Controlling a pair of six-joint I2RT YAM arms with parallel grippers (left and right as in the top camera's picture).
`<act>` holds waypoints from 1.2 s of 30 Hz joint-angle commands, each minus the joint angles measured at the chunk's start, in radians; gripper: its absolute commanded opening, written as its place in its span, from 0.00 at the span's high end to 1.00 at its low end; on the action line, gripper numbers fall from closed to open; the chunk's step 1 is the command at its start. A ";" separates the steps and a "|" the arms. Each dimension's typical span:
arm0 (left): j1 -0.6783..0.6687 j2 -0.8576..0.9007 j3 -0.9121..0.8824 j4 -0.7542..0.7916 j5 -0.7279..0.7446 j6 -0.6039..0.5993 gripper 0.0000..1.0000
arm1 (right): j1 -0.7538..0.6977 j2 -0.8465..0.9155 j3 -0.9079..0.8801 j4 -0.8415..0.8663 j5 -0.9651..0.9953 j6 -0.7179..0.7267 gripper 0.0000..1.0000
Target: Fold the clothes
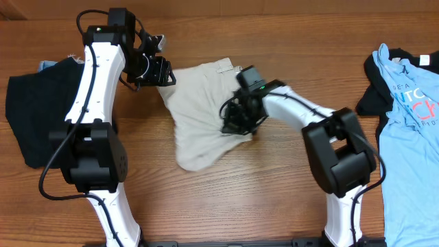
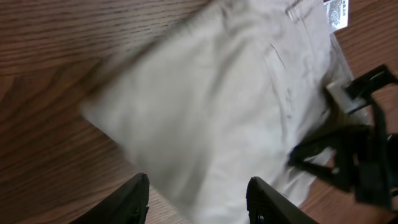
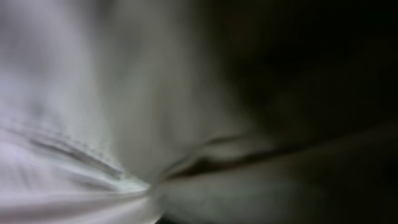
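- Right gripper (image 1: 238, 122) pinched shut on the shorts (image 1: 195, 103), cloth bunched.
- Left gripper (image 2: 198, 194) half open, empty, over their corner.
- Fold well: drag low, evenly.

My overhead camera looks straight down on the wooden table (image 1: 274, 206) from far enough off to take in both arms, their bases at the bottom edge. My left wrist camera looks down past its own fingers (image 2: 134, 199), close over the khaki shorts (image 2: 217, 106), with the right gripper (image 2: 305, 155) at its right edge. My right wrist camera sits against that cloth, too near to focus. All three views share the shorts.
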 commanded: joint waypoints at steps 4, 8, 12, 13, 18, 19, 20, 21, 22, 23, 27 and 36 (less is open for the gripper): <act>0.040 0.003 -0.004 0.002 0.064 -0.021 0.38 | -0.216 0.024 0.062 -0.203 0.364 -0.249 0.96; 0.021 0.004 -0.007 -0.037 0.131 0.028 0.32 | -0.252 0.019 0.079 -0.174 0.344 -0.404 0.95; -0.050 0.004 -0.088 -0.071 0.219 0.109 0.29 | -0.257 -0.021 0.151 -0.255 0.170 -0.551 0.87; -0.072 0.004 -0.130 -0.048 0.222 0.108 0.28 | -0.257 -0.038 0.166 -0.277 0.143 -0.567 0.84; -0.153 0.004 -0.329 0.128 0.207 0.107 0.34 | -0.259 -0.152 0.183 -0.369 0.096 -0.558 0.73; -0.167 0.004 -0.367 0.174 0.182 0.103 0.34 | -0.259 -0.167 0.183 -0.398 0.095 -0.542 0.71; -0.172 0.005 -0.386 0.199 0.169 0.103 0.37 | -0.259 -0.171 0.183 -0.421 0.087 -0.540 0.71; -0.177 0.004 -0.405 0.225 0.156 0.103 0.42 | -0.259 -0.171 0.183 -0.447 0.073 -0.541 0.71; -0.178 0.004 -0.415 0.241 0.153 0.101 0.46 | -0.254 -0.171 0.177 -0.466 0.045 -0.545 0.71; -0.178 0.005 -0.422 0.255 0.150 0.100 0.51 | -0.247 -0.171 0.167 -0.465 0.023 -0.553 0.71; -0.177 0.004 -0.423 0.282 0.146 0.100 0.82 | -0.193 -0.171 0.106 -0.431 0.009 -0.572 0.64; -0.174 0.004 -0.422 0.285 0.164 0.096 0.90 | -0.038 -0.169 -0.209 -0.256 0.194 -0.526 0.74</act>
